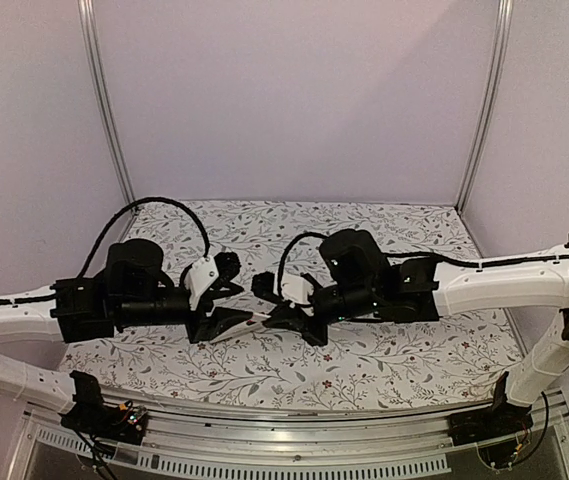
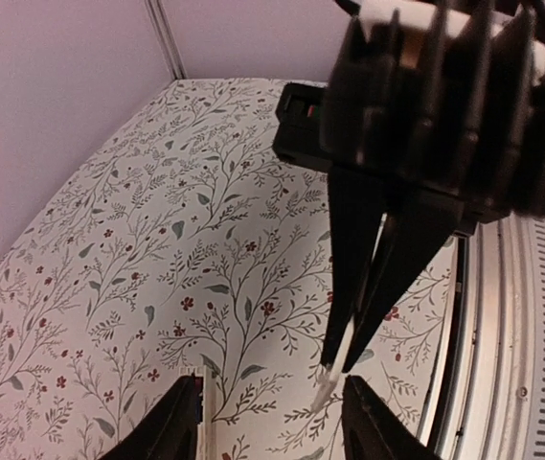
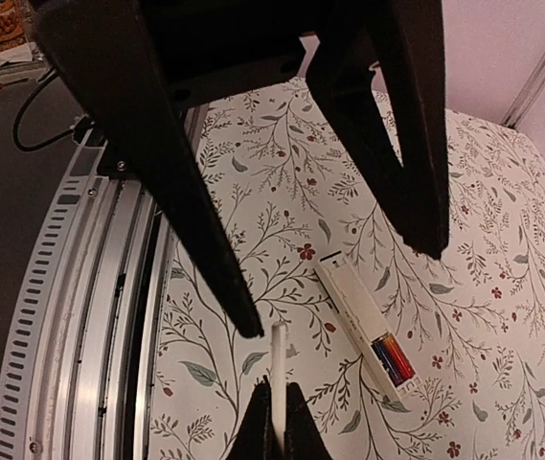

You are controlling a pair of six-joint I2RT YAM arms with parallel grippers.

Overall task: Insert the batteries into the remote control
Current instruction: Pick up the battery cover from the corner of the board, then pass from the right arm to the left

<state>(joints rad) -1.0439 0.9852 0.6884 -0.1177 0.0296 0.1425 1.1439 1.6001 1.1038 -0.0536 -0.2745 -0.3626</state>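
Note:
The white remote control (image 3: 360, 316) lies flat on the flowered table, back side up. The batteries (image 3: 394, 356), showing red, blue and orange, lie in its open compartment. My right gripper (image 3: 277, 414) is shut on the thin white cover strip (image 3: 278, 369) and holds it above the table, just left of the remote in the right wrist view. My left gripper (image 2: 274, 422) is open and empty, and its fingers (image 3: 191, 201) hang over the remote and the strip. In the left wrist view the right gripper (image 2: 341, 359) pinches the strip (image 2: 328, 385), and the remote's edge (image 2: 205, 412) shows beside my left finger. In the top view both grippers meet mid-table and hide part of the remote.
The table's metal front rail (image 3: 90, 316) runs close beside the strip and the grippers. The flowered tablecloth (image 1: 294, 225) stretches to the back wall and the two corner posts.

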